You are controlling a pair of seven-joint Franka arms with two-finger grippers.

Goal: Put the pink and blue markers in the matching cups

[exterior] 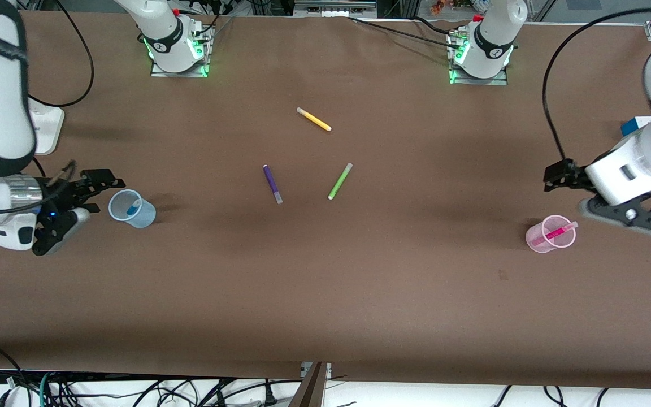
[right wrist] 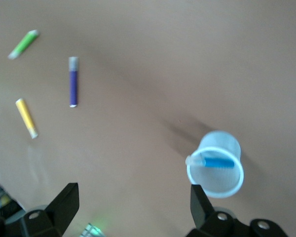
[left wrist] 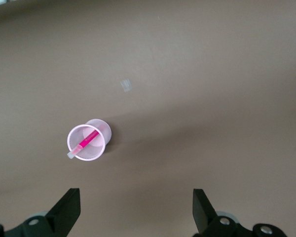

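Looks like we're basically done: on the counter (exterior: 325, 282), the pink cup (exterior: 550, 234) holds the pink marker (exterior: 555, 232), the blue cup (exterior: 131, 208) the blue marker (exterior: 131, 209). Left claw (left wrist: 137, 207) and right claw (right wrist: 134, 206) hang open, empty, near their cups; next we'd just back off.

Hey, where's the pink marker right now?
The pink marker leans inside the pink cup at the left arm's end of the table, beside the open left hand.

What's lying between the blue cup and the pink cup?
In the front view, only bare table runs from the blue cup to the pink cup; the loose pens lie farther from the camera.
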